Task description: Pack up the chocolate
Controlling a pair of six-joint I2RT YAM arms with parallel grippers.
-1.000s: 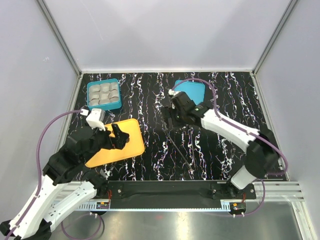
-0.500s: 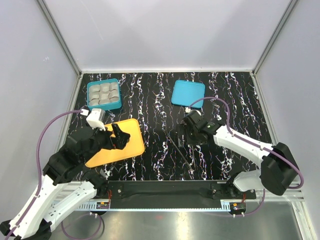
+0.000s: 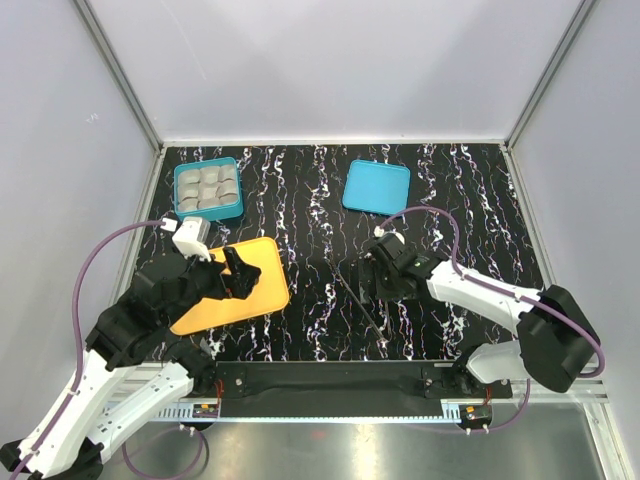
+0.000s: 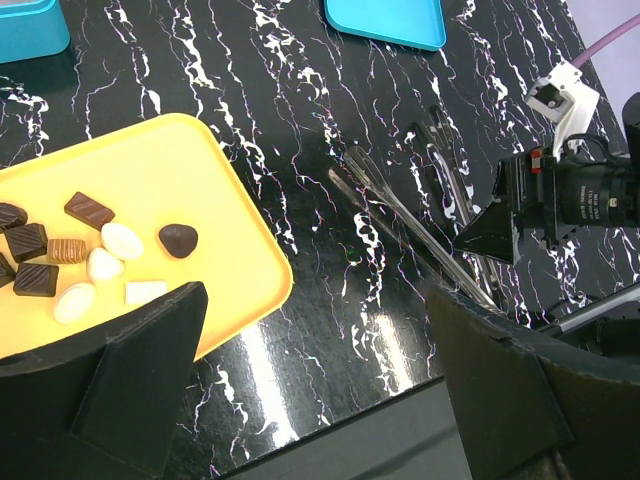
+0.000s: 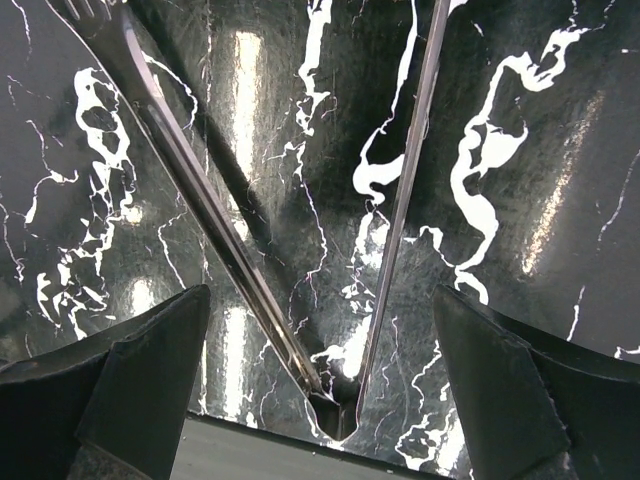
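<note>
Right gripper [image 5: 320, 395] hovers wide open over the metal tongs [image 5: 205, 200]. Left gripper [image 4: 310, 335] is open and empty above the chocolates [image 4: 90, 255] on the yellow tray [image 4: 205, 190]. Risk: the thin tongs skid on the glossy table when pinched.

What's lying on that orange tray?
Small chocolates sit clustered around the middle of the orange tray: several dark brown, several cream-white. The rest of the visible surface is bare. The left arm hides part of the tray, so anything there can't be seen.
</note>
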